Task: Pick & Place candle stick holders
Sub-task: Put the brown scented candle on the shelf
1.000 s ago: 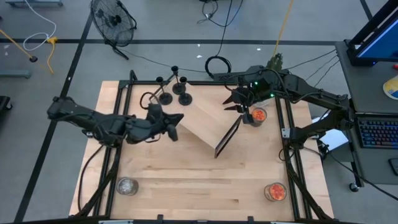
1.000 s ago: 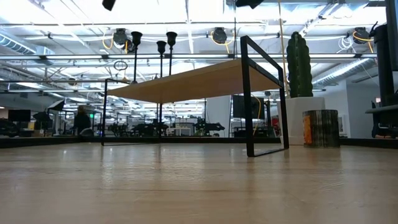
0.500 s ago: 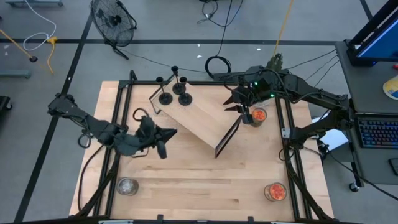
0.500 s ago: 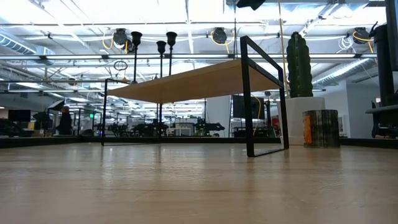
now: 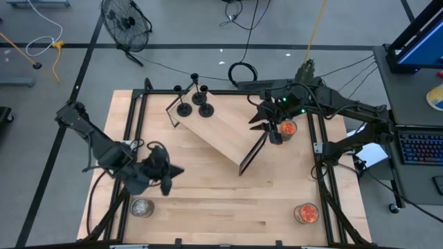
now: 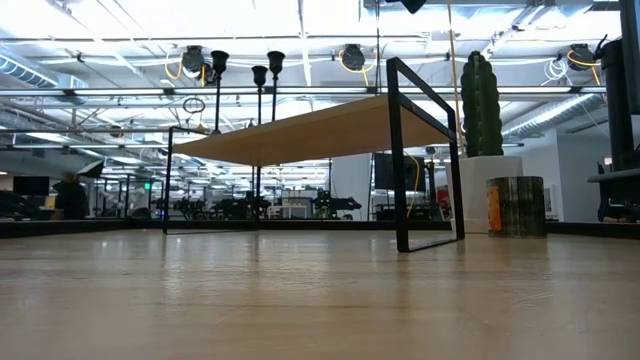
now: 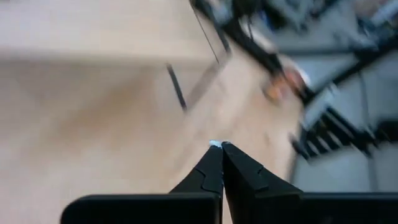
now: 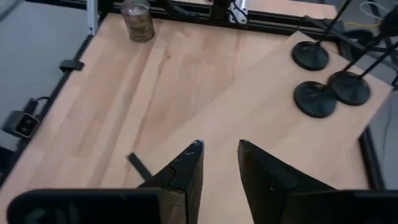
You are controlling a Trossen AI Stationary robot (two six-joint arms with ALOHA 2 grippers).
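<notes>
On the raised shelf [image 5: 220, 133], 3 candle stick holders [image 5: 194, 102] stand upright.

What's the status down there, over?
Left gripper shut, empty, near table's front-left. Right gripper open, empty, over the shelf's right end. Three holders standing together on the shelf. Nothing in the way.

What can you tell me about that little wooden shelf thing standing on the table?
The little shelf is a flat, pale wooden board on thin black metal legs, like a tiny table. It stands on the big wooden table, turned at a slant, near the far edge. You can see right under it, because its legs are just open frames. Three black candle stick holders stand close together on one end of its top. No end effector is touching it.
</notes>
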